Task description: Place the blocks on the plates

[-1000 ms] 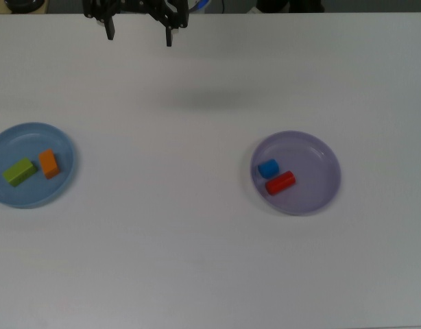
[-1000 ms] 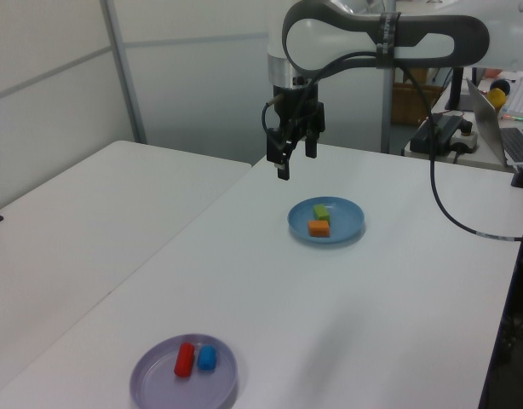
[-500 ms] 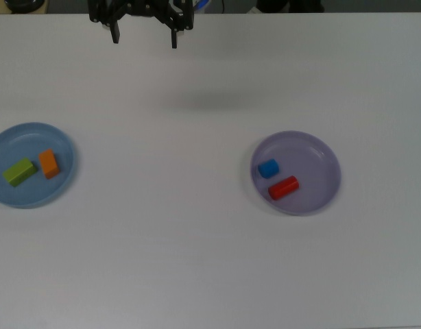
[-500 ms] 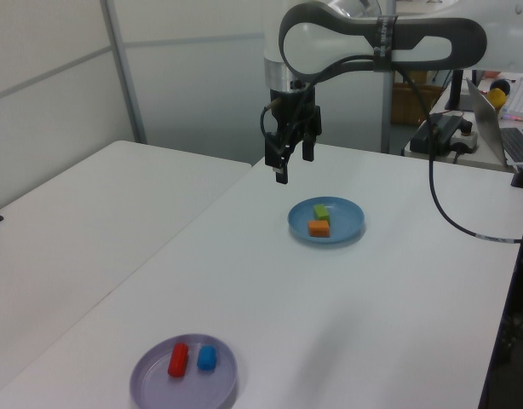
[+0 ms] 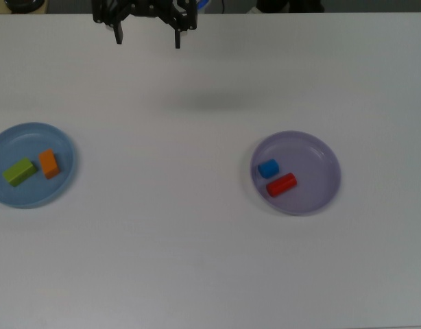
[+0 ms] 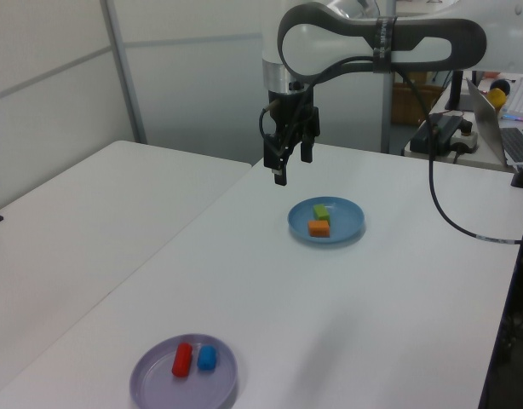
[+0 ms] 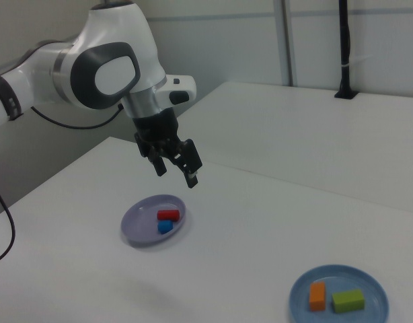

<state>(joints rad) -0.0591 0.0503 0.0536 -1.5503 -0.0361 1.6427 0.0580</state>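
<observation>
The light blue plate [image 5: 33, 197] at the top view's left holds a lime-green brick [image 5: 19, 171] and an orange brick [image 5: 49, 164] side by side. A short blue cylinder [image 5: 268, 168] and a red cylinder [image 5: 281, 184] lie in the lavender plate [image 5: 319, 171] to the right of centre. My gripper [image 5: 147, 38] hangs open and empty above the table's far edge, well away from both plates. The left view shows the gripper [image 6: 292, 164] high behind the blue plate [image 6: 347, 223]. In the right view the gripper [image 7: 176, 171] only seems to hover above the lavender plate [image 7: 136, 225].
A second white table [image 6: 91, 213] adjoins this one along a seam in the left view. A laptop and cables [image 6: 491, 119] sit beyond the table at the left view's right. The arm's black cable [image 6: 449, 213] loops over that side.
The open gripper has shifted slightly toward the top view's right. The red cylinder has rolled a little inside the lavender plate. The other blocks stayed put.
</observation>
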